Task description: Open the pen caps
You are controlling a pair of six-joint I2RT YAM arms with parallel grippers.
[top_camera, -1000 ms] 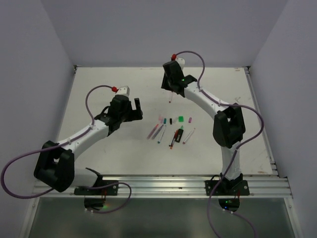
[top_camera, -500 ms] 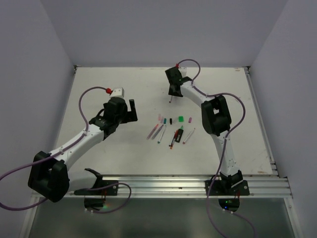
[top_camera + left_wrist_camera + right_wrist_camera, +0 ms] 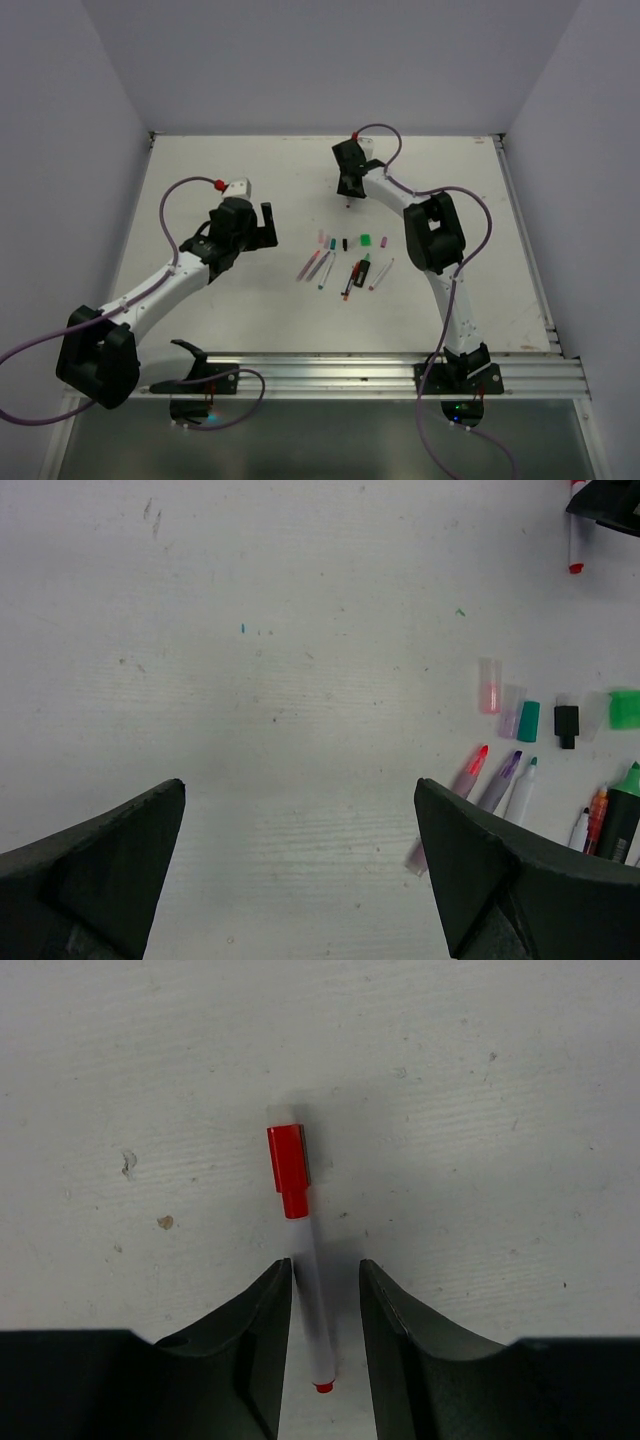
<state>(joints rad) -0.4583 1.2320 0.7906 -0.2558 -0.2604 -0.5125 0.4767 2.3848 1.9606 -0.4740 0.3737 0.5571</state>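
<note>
My right gripper (image 3: 325, 1265) is down near the table at the back, closing on a thin whitish pen (image 3: 310, 1280). The barrel lies against the left finger, and its red cap (image 3: 288, 1165) is on and points away. From above, that pen (image 3: 346, 199) sticks out below the right gripper (image 3: 347, 187). My left gripper (image 3: 300, 785) hangs open over bare table with nothing in it, to the left of the row. Loose pen caps lie in that row: pink (image 3: 489, 685), teal (image 3: 528, 721), black (image 3: 567, 725), green (image 3: 625, 709). Uncapped pens (image 3: 500, 778) lie just below them.
The pens and caps form a cluster at mid-table (image 3: 345, 262), including a green-and-black highlighter (image 3: 363, 268). The white table (image 3: 220, 160) is walled at the back and both sides. A metal rail (image 3: 330, 375) runs along the near edge.
The right arm has stretched out and come down, reaching for the red-capped pen on the table. The left arm has drawn back a little to the left, its jaws fully wide.
</note>
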